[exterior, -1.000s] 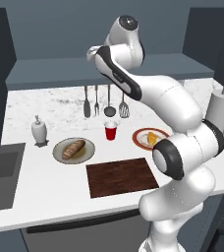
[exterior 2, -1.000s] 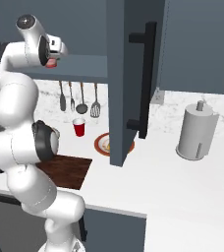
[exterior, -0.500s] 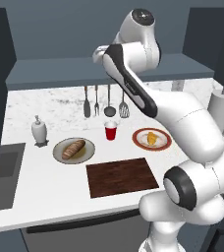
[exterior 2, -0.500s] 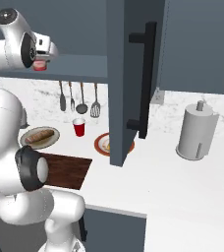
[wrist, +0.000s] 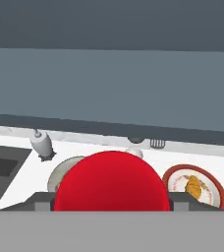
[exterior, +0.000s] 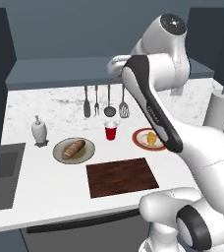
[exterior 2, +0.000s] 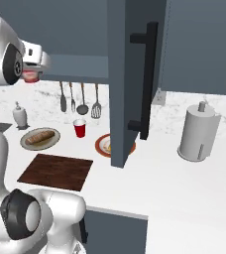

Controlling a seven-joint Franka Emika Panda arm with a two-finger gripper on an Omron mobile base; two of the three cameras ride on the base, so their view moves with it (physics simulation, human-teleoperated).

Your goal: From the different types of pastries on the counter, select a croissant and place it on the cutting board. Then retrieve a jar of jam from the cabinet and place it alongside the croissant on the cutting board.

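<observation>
Jar (wrist: 112, 181) now pinched in the gripper (exterior 2: 31, 74), arm swung left off the shelf; croissant (exterior: 152, 139) still on its plate, so board (exterior: 121, 176) waits for both.

Open cabinet door (exterior 2: 132, 84), paper towel roll (exterior 2: 198, 132), bare cutting board (exterior 2: 55, 171)

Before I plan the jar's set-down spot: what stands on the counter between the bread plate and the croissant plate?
A red cup stands between the bread plate and the croissant plate, slightly behind their line, in the left base view.
</observation>
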